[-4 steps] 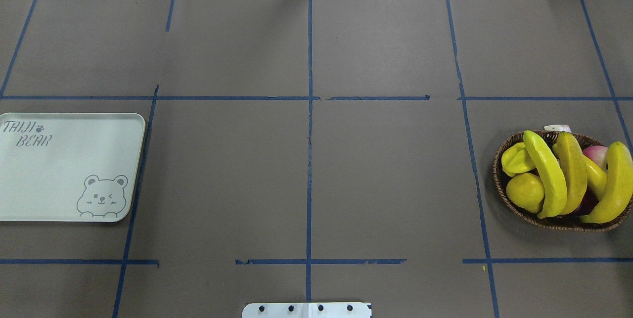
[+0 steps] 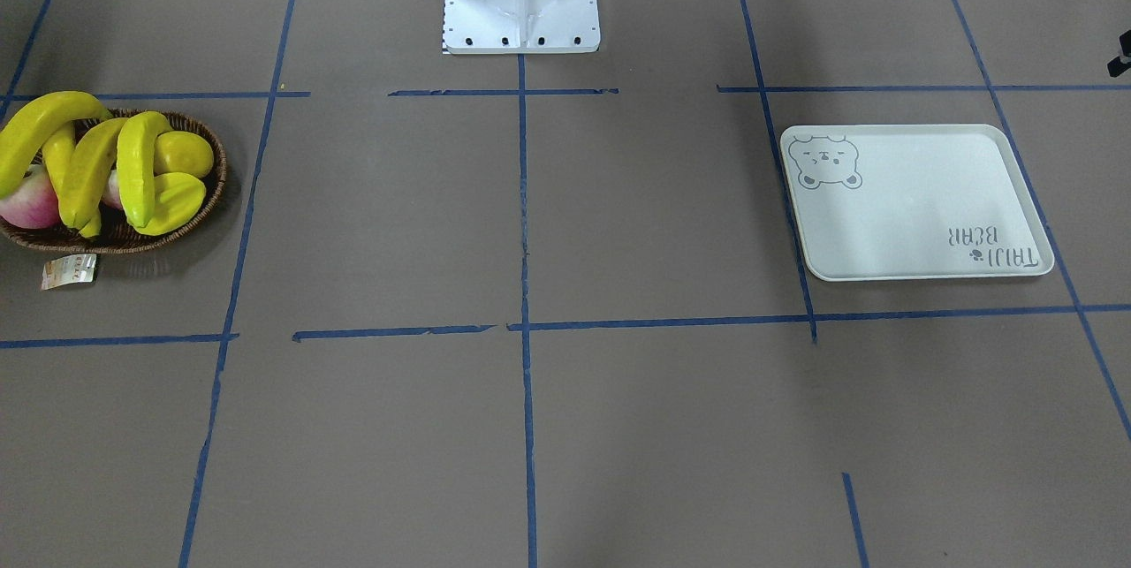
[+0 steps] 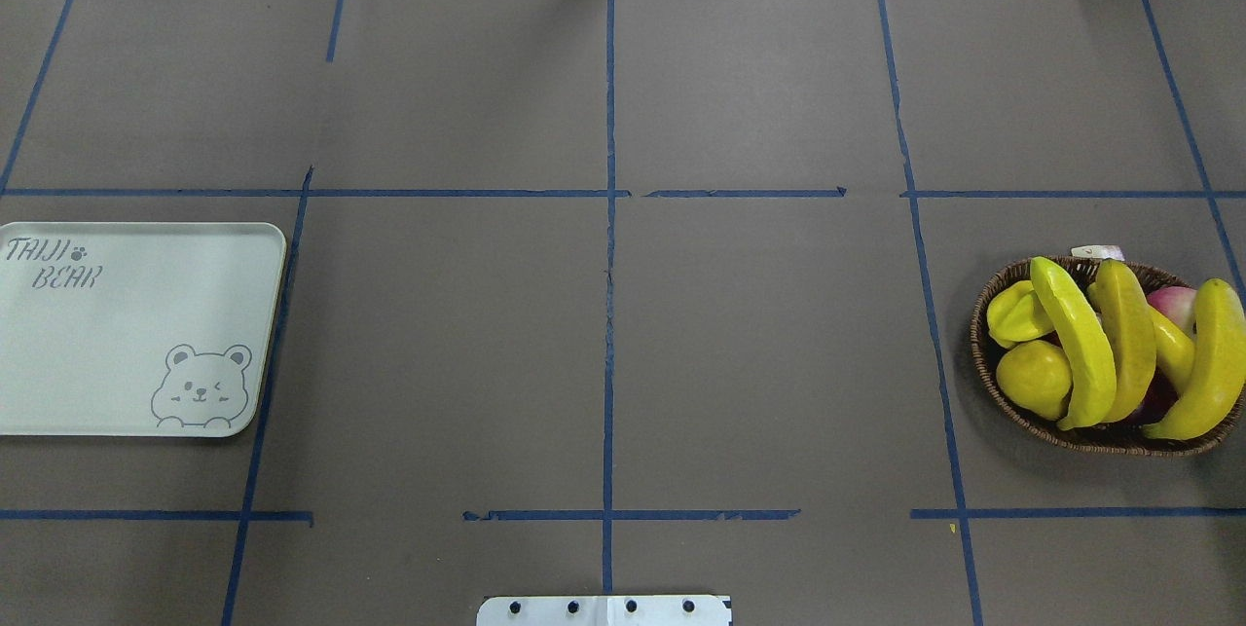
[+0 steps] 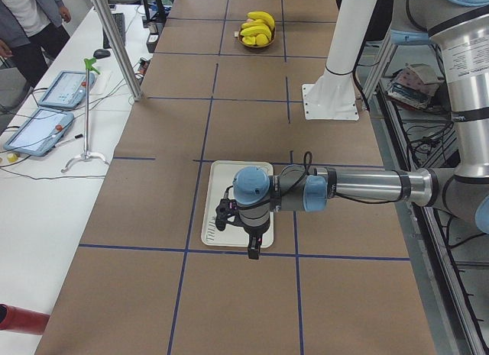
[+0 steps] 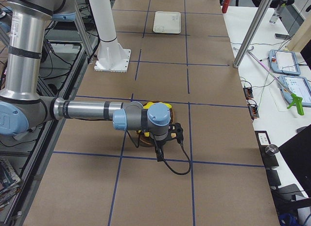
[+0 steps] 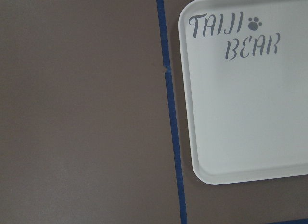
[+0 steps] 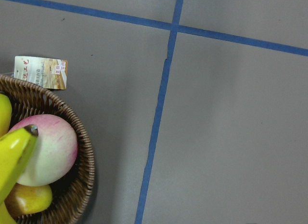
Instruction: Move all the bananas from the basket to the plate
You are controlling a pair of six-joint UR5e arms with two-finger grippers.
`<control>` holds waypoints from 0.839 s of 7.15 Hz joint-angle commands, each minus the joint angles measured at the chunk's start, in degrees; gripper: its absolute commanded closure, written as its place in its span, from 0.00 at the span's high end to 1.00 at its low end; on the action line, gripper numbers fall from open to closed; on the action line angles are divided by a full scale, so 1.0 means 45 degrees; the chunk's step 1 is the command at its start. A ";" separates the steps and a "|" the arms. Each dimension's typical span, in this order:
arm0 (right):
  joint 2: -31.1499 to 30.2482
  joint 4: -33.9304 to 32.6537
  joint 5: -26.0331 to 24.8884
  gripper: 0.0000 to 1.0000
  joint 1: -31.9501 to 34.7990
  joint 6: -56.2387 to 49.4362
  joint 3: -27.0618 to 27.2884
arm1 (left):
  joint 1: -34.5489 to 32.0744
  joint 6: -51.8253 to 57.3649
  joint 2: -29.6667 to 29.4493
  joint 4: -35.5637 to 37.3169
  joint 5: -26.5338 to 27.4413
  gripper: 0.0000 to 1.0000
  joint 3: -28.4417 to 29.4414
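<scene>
1. Bananas (image 3: 1081,344), four of them, are lying piled in the basket (image 3: 981,353) at the surface's (image 3: 759,344) right edge, beside a round yellow fruit (image 3: 1032,378) and a pink fruit (image 7: 48,149).
2. The plate (image 3: 127,334) is sitting at the left edge, well apart from the basket.
3. The left end effector (image 4: 254,250) is hanging above the plate's edge and the right end effector (image 5: 158,155) above the basket's rim. I cannot tell how far either is opening, but neither is gripping anything.
</scene>
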 commanded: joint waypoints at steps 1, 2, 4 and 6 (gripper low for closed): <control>0.0059 -0.0152 0.0133 1.00 -0.0071 0.0103 0.1308 | 0.0000 -0.0014 -0.0016 -0.0022 -0.0049 1.00 0.0118; -0.0075 -0.0094 0.0617 1.00 -0.0091 0.1380 0.1234 | 0.0000 -0.0033 -0.0016 -0.0022 -0.0049 1.00 0.0118; -0.0309 0.0607 0.1149 0.99 -0.1316 0.5655 0.2846 | 0.0000 -0.0034 -0.0016 -0.0022 -0.0049 1.00 0.0118; -0.0738 0.0687 0.0065 1.00 -0.2915 0.8835 0.4117 | 0.0000 -0.0034 -0.0016 -0.0022 -0.0069 1.00 0.0118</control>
